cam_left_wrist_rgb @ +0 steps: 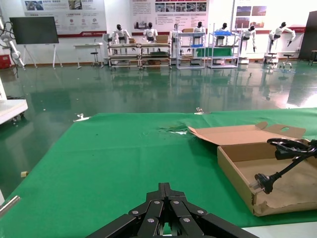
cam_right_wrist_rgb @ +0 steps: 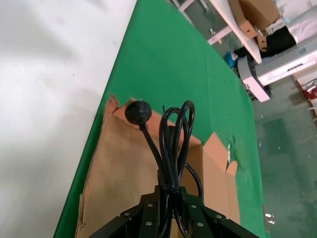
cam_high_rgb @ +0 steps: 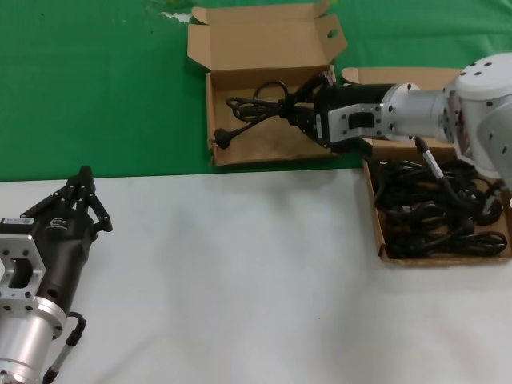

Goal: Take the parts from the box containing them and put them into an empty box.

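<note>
My right gripper (cam_high_rgb: 298, 112) is shut on a black coiled power cord (cam_high_rgb: 254, 110) and holds it over the squarer box (cam_high_rgb: 240, 150) with the winged folded-back lid. In the right wrist view the cord (cam_right_wrist_rgb: 171, 144) hangs from the gripper (cam_right_wrist_rgb: 169, 191), its plug (cam_right_wrist_rgb: 137, 112) above the box's brown floor (cam_right_wrist_rgb: 119, 183). The wider box (cam_high_rgb: 384, 240) at the right holds several more black cords (cam_high_rgb: 436, 212). My left gripper (cam_high_rgb: 83, 178) is parked, shut and empty, at the near left; the left wrist view shows it (cam_left_wrist_rgb: 167, 187) with the held cord (cam_left_wrist_rgb: 285, 153) farther off.
A green cloth (cam_high_rgb: 96, 88) covers the far half of the table and a white surface (cam_high_rgb: 240, 280) the near half. The squarer box's lid (cam_high_rgb: 260, 40) lies folded back at the back. The right arm (cam_high_rgb: 456, 112) reaches across the wider box's lid.
</note>
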Motion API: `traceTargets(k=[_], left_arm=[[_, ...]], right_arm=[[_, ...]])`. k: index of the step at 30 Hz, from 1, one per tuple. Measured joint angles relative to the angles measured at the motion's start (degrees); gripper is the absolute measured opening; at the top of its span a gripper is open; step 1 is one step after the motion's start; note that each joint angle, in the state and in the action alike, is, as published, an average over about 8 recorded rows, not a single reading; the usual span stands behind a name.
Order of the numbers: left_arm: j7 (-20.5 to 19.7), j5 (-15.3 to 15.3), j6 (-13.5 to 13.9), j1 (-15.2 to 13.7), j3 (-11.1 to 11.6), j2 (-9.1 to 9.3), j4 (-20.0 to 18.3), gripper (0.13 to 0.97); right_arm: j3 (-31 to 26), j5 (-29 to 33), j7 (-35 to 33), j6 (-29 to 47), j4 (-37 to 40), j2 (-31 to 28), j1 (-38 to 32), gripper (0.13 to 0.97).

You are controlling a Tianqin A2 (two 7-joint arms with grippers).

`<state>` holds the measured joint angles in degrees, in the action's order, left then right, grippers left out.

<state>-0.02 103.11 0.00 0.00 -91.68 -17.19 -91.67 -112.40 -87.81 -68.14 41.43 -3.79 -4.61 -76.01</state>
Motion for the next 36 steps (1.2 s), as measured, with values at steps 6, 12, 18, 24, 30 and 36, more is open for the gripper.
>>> traceTargets(k=[6,12,18,24,30,36], left_arm=[[0.0,0.0,0.0,0.0,0.0,0.0,0.0,0.139],[0.0,0.0,0.0,0.0,0.0,0.0,0.0,0.139],[0.0,0.0,0.0,0.0,0.0,0.0,0.0,0.139],[0.0,0.0,0.0,0.0,0.0,0.0,0.0,0.139],[0.0,0.0,0.0,0.0,0.0,0.0,0.0,0.139],[0.0,0.0,0.0,0.0,0.0,0.0,0.0,0.139]], right_arm=[[1.8,-1.0,-3.3,-3.2,2.1,1.2,0.0,0.2],[3.2,-1.8,-5.7,-5.8,2.7,1.8,0.3,0.211],[3.8,-1.9,-6.5,-7.0,2.9,2.0,0.6,0.233],[4.5,-2.1,-6.9,-7.0,3.0,2.0,0.8,0.297],[5.3,-2.5,-6.4,-6.4,2.9,1.9,0.7,0.385],[6.4,-3.3,-3.8,-4.7,2.7,1.1,0.3,0.487]])
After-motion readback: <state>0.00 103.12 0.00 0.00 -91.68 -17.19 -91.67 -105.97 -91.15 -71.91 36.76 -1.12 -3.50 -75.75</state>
